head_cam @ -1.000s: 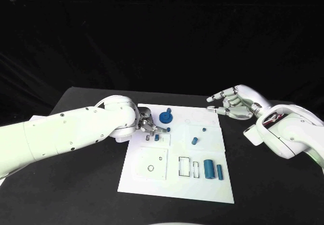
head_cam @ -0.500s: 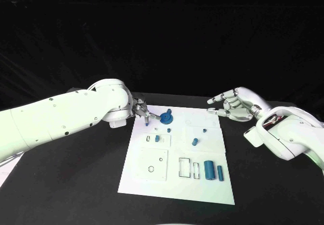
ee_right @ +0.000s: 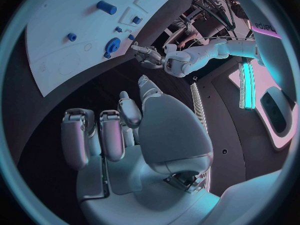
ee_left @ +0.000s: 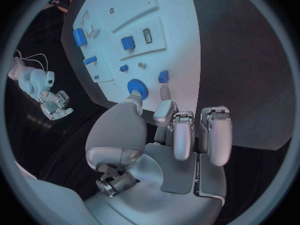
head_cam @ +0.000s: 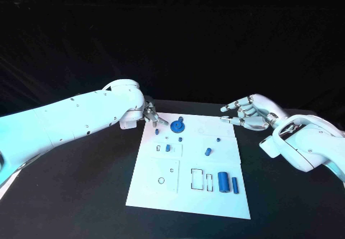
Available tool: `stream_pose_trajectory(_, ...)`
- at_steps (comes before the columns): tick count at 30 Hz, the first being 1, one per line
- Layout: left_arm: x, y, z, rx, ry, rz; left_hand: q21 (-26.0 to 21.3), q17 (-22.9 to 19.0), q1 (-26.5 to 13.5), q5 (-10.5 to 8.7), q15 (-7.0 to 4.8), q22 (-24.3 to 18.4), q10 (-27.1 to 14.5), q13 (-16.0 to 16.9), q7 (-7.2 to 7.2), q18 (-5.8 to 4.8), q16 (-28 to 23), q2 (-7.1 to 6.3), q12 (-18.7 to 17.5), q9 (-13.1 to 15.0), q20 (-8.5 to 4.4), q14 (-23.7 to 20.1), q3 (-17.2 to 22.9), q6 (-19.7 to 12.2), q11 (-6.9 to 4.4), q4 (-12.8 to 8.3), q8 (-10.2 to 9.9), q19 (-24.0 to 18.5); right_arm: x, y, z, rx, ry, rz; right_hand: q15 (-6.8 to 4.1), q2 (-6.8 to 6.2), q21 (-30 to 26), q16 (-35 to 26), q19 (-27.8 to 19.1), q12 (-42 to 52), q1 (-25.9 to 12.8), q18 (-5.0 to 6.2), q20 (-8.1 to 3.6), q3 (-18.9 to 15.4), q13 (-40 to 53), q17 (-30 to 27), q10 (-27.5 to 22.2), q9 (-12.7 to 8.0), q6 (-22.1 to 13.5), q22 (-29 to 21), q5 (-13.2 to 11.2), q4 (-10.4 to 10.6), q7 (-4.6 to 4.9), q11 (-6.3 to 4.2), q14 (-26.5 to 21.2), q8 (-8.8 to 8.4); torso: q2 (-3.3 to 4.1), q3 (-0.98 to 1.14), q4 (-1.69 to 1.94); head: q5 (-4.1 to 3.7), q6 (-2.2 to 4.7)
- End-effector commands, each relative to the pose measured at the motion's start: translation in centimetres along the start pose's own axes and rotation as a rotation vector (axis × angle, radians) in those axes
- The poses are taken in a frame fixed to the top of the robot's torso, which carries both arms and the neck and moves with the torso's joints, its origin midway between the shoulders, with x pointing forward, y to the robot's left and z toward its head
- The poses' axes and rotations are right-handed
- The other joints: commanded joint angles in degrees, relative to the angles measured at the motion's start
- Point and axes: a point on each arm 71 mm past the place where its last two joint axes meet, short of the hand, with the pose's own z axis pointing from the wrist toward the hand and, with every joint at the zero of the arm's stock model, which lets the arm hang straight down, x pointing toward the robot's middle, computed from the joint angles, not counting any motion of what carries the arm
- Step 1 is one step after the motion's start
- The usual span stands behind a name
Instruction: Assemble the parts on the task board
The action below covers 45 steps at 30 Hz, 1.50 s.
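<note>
Left hand (head_cam: pixel 150 113) hovers empty near a small blue part (head_cam: pixel 157 132), looks light, stiff, slippery, so grip its sides; right hand (head_cam: pixel 248 113) hangs wide.

I see a dark scene with a cool bluish light from above. The flat white plastic task board (head_cam: pixel 188 164) is bright and almost glares against the matt black table (head_cam: pixel 86 199). Both wrist views bend straight edges strongly, and their rims fade into a soft, dark blur.
</note>
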Motion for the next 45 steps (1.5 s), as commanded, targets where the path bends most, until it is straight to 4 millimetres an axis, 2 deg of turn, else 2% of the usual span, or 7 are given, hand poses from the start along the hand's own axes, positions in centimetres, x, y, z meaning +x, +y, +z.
stream_pose_trajectory(1,-0.1,0.4,0.3,-0.058,0.025,0.056,0.36,15.10,0.69,0.01,0.32,15.07,-0.05,0.15,-0.06,-0.88,0.18,0.18,0.46,-0.08,0.29,6.14,-0.39,0.61,0.03,-0.03,-0.19,6.08,0.2,0.0,0.0,-0.004,0.014,-0.001,-0.30,0.09,-0.39,-0.17,-0.35,-0.06,0.33,-0.26,-0.11,-0.21,-0.05,6.18,-0.24,0.07,0.36,6.10,0.27,-0.06,-0.04,-0.02,4.01,-0.16,0.04,-0.03,-0.01,0.08,-0.02)
stream_pose_trajectory(16,0.1,0.6,1.2,-0.072,0.065,0.079,0.36,15.10,2.24,0.02,0.18,15.07,0.23,0.43,-0.26,-0.88,0.18,0.86,0.85,-0.09,0.22,6.14,-0.87,1.24,-0.15,-0.22,0.07,6.08,0.3,0.0,0.1,-0.006,0.016,0.000,-0.30,0.11,-0.38,-0.17,-0.33,-0.01,0.33,-0.27,-0.11,-0.22,-0.02,6.19,-0.21,0.08,0.37,6.13,0.30,-0.06,-0.05,-0.03,4.01,-0.16,-0.04,0.03,0.04,0.16,-0.26)
stream_pose_trajectory(24,0.3,0.6,1.5,-0.072,0.082,0.068,0.36,15.10,4.44,0.04,0.13,15.07,0.18,0.32,-0.28,-0.88,0.18,2.10,0.79,-0.24,0.14,6.14,-0.59,1.18,-0.19,-0.50,-0.05,6.08,0.2,0.0,0.1,-0.005,0.016,0.000,-0.30,0.11,-0.38,-0.17,-0.33,-0.01,0.33,-0.27,-0.11,-0.22,-0.02,6.19,-0.21,0.08,0.37,6.13,0.30,-0.06,-0.05,-0.03,4.01,-0.16,0.02,0.04,0.07,0.30,-0.37)
stream_pose_trajectory(30,0.5,0.4,1.6,-0.066,0.087,0.065,0.36,15.10,4.95,0.04,0.13,15.07,0.19,0.33,-0.28,-0.88,0.18,2.26,0.81,-0.27,0.14,6.14,-0.48,1.15,-0.19,-0.59,-0.08,6.08,0.3,0.1,0.1,-0.006,0.017,0.000,-0.31,0.18,-0.39,-0.20,-0.34,0.10,0.37,-0.26,-0.12,-0.23,0.05,6.16,-0.14,0.09,0.39,6.11,0.35,-0.09,-0.06,-0.04,4.01,-0.16,-0.02,-0.02,0.06,0.37,-0.53)
stream_pose_trajectory(45,1.0,-0.2,1.6,-0.048,0.098,0.073,0.36,15.10,6.03,0.05,0.12,15.07,0.29,0.46,-0.29,-0.88,0.18,2.63,0.98,-0.31,0.13,6.14,-0.16,1.20,-0.21,-0.81,-0.08,6.08,0.4,0.0,0.2,-0.006,0.019,0.001,-0.31,0.18,-0.39,-0.20,-0.34,0.10,0.37,-0.26,-0.12,-0.23,0.05,6.16,-0.14,0.09,0.39,6.11,0.35,-0.09,-0.06,-0.04,4.01,-0.16,-0.04,0.05,0.03,0.41,-0.73)
